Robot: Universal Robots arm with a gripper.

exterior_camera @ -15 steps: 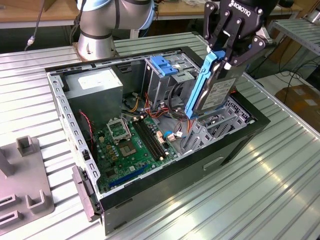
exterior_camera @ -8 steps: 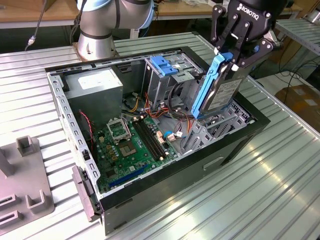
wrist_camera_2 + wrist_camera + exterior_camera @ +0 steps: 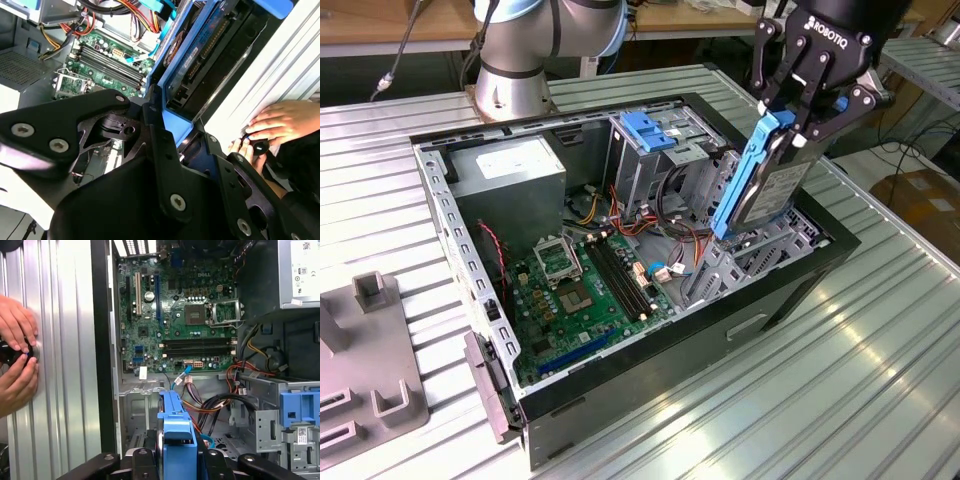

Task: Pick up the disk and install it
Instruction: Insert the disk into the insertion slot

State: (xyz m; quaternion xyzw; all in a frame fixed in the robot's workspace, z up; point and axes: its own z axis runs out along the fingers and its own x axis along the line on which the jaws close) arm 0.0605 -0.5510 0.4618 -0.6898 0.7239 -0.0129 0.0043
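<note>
In the exterior view my gripper (image 3: 800, 122) is shut on the upper end of the disk (image 3: 772, 190), a grey-silver drive in a bright blue bracket. The disk hangs steeply tilted over the exterior view's right side of the open computer case (image 3: 790, 300). Its lower end reaches down near the metal drive bay (image 3: 745, 255). In the second wrist view the black fingers (image 3: 155, 120) clamp the blue bracket, and the disk (image 3: 200, 55) stretches away from them. In the first wrist view the bracket edge of the disk (image 3: 175, 432) rises from between the fingers, above the bay floor.
Inside the case lie the green motherboard (image 3: 585, 290), a grey power-supply box (image 3: 510, 178), bundled cables (image 3: 670, 225) and a blue clip (image 3: 648, 130) on the rear bay. A person's hands (image 3: 17, 355) rest on the ribbed table beside the case. A grey fixture (image 3: 370, 395) stands at the exterior view's left.
</note>
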